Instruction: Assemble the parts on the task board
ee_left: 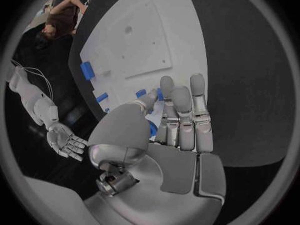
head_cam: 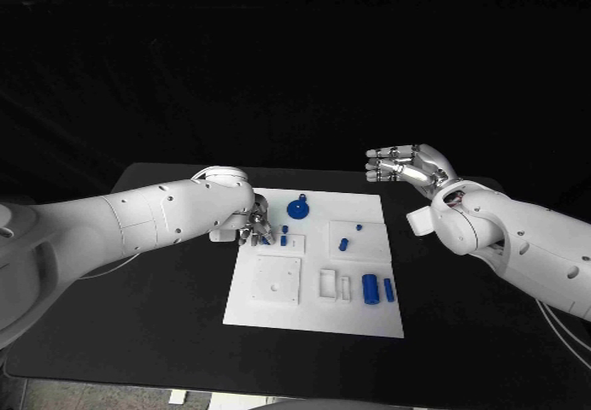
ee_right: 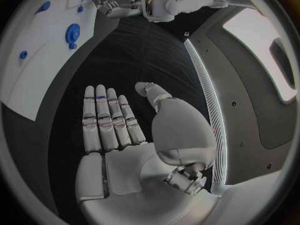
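The white rectangular task board [head_cam: 318, 260] is seen lying flat at the middle of the black bench [head_cam: 148, 282].

Left hand [head_cam: 255, 224] — lowered over the board's left edge, near the far corner. In the left wrist view its fingers [ee_left: 181, 115] are bent, with gaps between some of them, with the thumb bent in toward them; a small blue part [ee_left: 152, 129] is partly seen between thumb and fingers. Whether it is actually pinched cannot be told.

Right hand [head_cam: 410, 165] — raised well apart from the board, beyond its far right corner. In the right wrist view the fingers [ee_right: 106, 120] are stretched out flat and close together, the thumb set off to one side; nothing is held.

Parts on the board:
- a round blue disc-shaped part [head_cam: 298, 207] near the far edge, just beside the left hand;
- two short blue pegs [head_cam: 283, 237] close to the left hand's fingertips;
- two small blue pieces [head_cam: 351, 237] on a raised white square right of the disc;
- a blue cylinder [head_cam: 370, 286] and a slimmer blue bar [head_cam: 389, 289], side by side toward the near right corner;
- a raised white square plate [head_cam: 277, 279] on the near left portion.
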